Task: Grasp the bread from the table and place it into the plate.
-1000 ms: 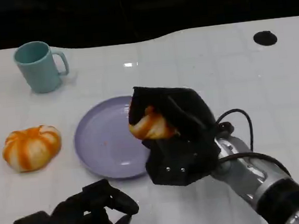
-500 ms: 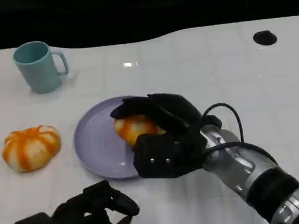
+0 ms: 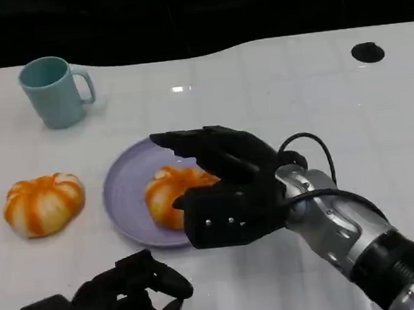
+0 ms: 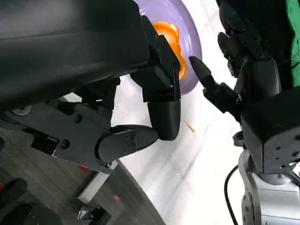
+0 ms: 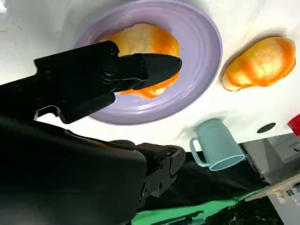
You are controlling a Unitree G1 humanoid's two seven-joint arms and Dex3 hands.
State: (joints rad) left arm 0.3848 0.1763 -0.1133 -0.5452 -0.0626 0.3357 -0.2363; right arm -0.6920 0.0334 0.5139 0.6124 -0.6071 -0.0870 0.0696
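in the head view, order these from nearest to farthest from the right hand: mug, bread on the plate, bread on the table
1. Bread on the plate, right beside the right hand.
2. Bread on the table, left of the plate.
3. Mug, far left corner.

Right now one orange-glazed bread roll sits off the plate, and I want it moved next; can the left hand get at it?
Probably yes: the left hand rests closed below the orange-glazed bread roll, with only bare white table between them.
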